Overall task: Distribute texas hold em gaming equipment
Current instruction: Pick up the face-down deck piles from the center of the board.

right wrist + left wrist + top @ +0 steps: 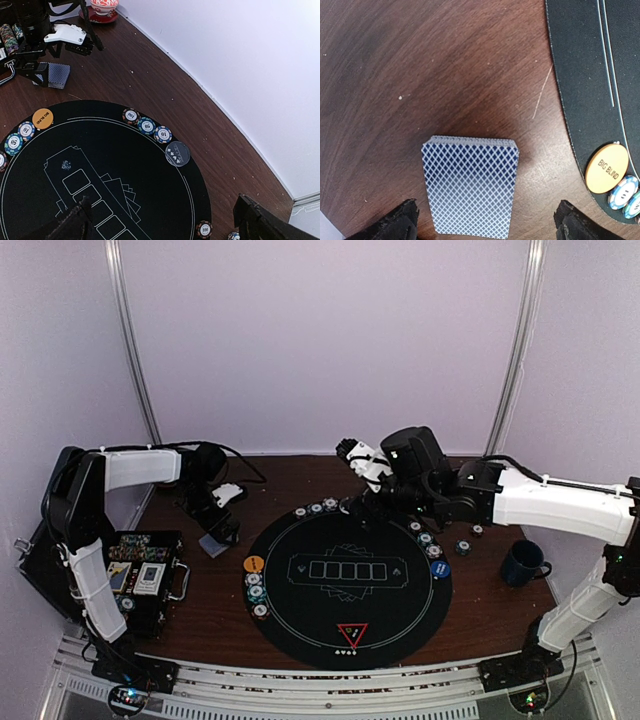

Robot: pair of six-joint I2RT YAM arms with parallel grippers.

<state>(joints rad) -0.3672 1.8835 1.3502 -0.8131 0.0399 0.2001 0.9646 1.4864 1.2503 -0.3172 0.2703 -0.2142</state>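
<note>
Top view: left tool (pixel 220 530) hangs over the card deck (pixel 213 545). The deck lies on bare table (pixel 490 625), between the round mat (pixel 290 625) and the table's left edge. Right tool (pixel 372 502) sits over the mat's far rim.

Left wrist: left tool (pixel 486 206) is spread wide, gripping nothing, and straddles the deck (pixel 470 185). The deck is squared but sits off-centre, closer to one finger. I'd centre first, or that finger will likely shear the pile. Drop low enough to catch the bottom card, then close on the long edges.

Right wrist: right tool (pixel 165 220) is spread and empty above the mat (pixel 100 150) and its chips (pixel 146 125). Best to hold it there, well away from the left arm.
</note>
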